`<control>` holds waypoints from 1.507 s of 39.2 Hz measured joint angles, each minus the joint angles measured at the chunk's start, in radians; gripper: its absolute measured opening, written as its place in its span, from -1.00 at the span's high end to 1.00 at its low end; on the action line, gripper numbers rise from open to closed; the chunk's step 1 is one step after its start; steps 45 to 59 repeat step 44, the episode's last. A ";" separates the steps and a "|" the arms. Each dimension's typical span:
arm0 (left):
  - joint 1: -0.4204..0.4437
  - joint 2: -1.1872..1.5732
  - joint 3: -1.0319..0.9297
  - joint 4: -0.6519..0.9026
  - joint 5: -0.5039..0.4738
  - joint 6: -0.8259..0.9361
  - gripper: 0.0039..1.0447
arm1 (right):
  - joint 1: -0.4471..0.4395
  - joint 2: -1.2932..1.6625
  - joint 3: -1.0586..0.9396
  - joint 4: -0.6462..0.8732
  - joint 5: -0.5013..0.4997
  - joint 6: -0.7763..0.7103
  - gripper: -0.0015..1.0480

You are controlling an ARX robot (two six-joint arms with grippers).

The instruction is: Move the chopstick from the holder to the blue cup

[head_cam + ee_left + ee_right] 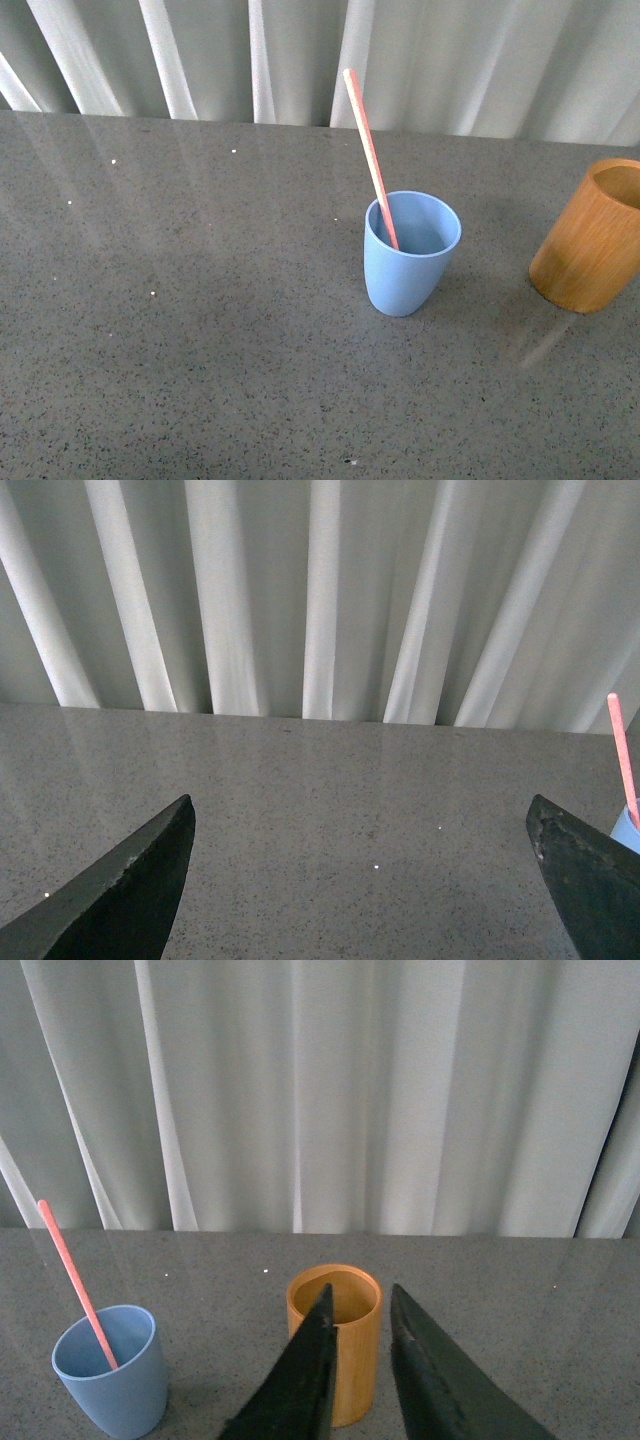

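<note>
A light blue cup stands upright mid-table with one pink-red chopstick leaning in it, its top tilted left. The orange-brown holder stands to the right at the frame edge. No arm shows in the front view. In the right wrist view the holder looks empty and the blue cup holds the chopstick. My right gripper is partly closed, empty, its tips hanging over the holder's rim. My left gripper is open wide over bare table, with the chopstick and the cup's rim at the edge.
The grey speckled table runs back to a white pleated curtain. A few small white specks lie on the surface.
</note>
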 joint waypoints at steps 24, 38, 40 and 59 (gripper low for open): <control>0.000 0.000 0.000 0.000 0.000 0.000 -0.87 | 0.000 0.000 0.000 0.000 0.000 0.000 -0.81; 0.000 0.000 0.000 0.000 0.000 0.000 -0.87 | 0.000 0.000 0.000 0.000 0.000 0.000 -0.81; 0.000 0.000 0.000 0.000 0.000 0.000 -0.87 | 0.000 0.000 0.000 0.000 0.000 0.000 -0.81; 0.000 0.000 0.000 0.000 0.000 0.000 -0.87 | 0.000 0.000 0.000 0.000 0.000 0.000 -0.81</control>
